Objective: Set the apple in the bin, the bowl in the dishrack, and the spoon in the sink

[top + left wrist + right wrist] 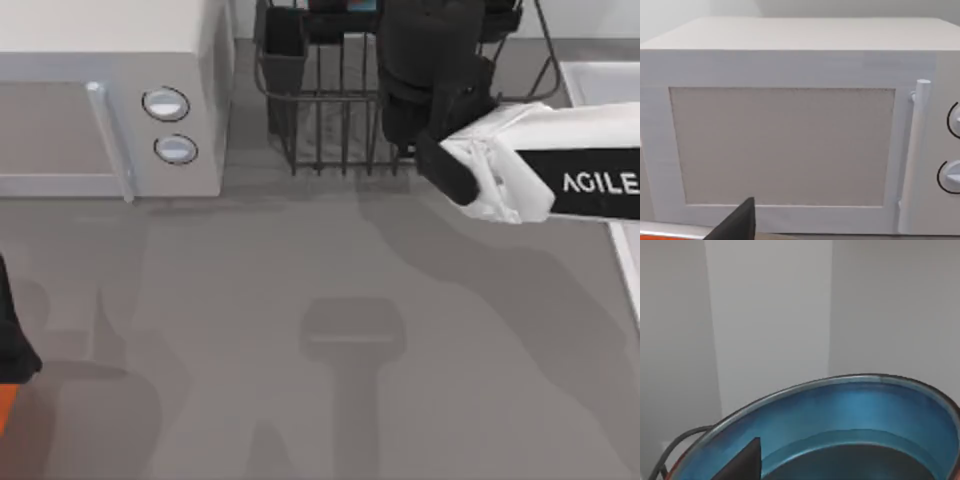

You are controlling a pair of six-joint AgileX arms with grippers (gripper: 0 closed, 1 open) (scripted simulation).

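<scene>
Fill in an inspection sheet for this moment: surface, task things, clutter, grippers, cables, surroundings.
Surface: grey table top, with arm shadows across it.
Job's things: wide blue glazed bowl close under the right wrist camera; dark metal wire dishrack at the far edge, the right arm reaching over it; pale sink rim at far right.
Clutter: white microwave with two round knobs at far left, door shut.
Grippers: right gripper at the bowl, one dark finger over the bowl's inside; left gripper facing the microwave, with one finger in view.
Cables: nothing seen.
Surroundings: plain pale wall.
</scene>
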